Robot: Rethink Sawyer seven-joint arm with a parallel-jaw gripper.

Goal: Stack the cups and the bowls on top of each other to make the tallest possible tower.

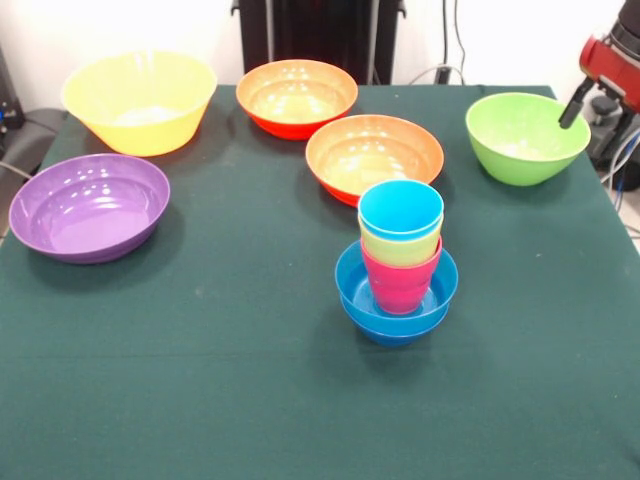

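**Tower standing mid-table, gripper sitting off at the lime green bowl**

Gripper (573, 108) is showing at the right edge of the front view, hanging off the red arm (608, 62); only a dark finger is visible, overlapping the rim of the lime green bowl (522, 138). Can't tell whether it is released or clenched, and it isn't visibly holding anything.

Tower (398, 265) is sitting well apart from the gripper, lower in the frame and to its picture-left. Build, bottom up: two small blue bowls (350, 290) nesting, then the red-pink cup (398, 285) standing upright in them, yellow cup (400, 247) nesting in that, light blue cup (400, 210) on top. Stack is looking upright.

Nearer orange bowl (373, 155) is lying just behind the tower, between it and the second orange bowl (297, 97), both picture-left of the gripper. Large yellow bowl (140, 100) and purple bowl (88, 207) are sitting farthest from the gripper, across the green table cloth (200, 380) on the picture's left side. All loose bowls are resting open side up.
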